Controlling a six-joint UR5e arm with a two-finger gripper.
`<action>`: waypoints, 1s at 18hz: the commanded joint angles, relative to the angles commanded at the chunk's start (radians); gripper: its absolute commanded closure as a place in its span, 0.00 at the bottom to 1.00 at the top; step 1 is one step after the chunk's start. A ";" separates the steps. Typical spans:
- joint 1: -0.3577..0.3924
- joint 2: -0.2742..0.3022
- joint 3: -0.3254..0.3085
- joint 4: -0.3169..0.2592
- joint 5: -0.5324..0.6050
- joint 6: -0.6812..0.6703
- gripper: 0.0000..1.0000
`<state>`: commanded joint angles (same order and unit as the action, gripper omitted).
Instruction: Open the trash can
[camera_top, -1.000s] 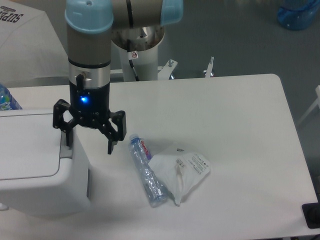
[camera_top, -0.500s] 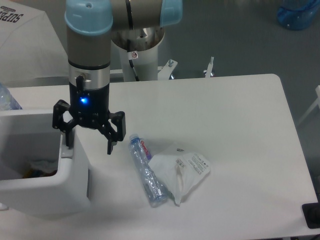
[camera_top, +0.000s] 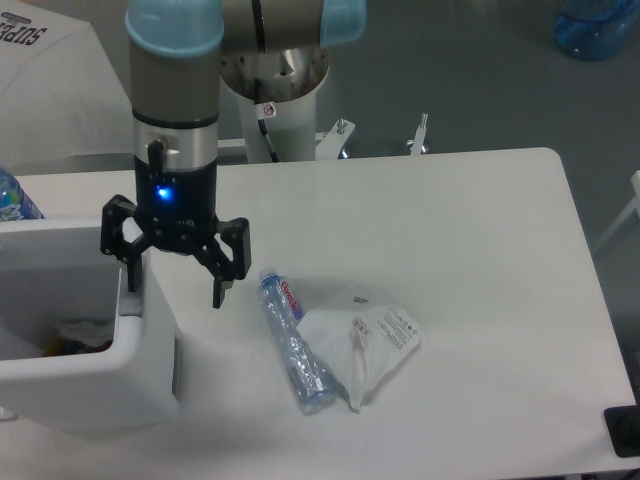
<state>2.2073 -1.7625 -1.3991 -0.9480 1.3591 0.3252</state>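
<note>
Trash can (camera_top: 100, 375) stands upright, mouth facing up — gripper (camera_top: 173, 284) spread wide over its right rim, holding nothing.

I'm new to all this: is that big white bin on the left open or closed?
Open. The trash can shows its hollow inside, with some rubbish lying at the bottom; no lid covers it. The gripper hangs over its right edge.
</note>
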 joint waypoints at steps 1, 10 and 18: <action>0.011 0.000 0.009 0.000 0.000 0.000 0.00; 0.043 0.012 0.032 -0.003 0.176 0.092 0.00; 0.043 0.009 0.037 -0.005 0.178 0.100 0.00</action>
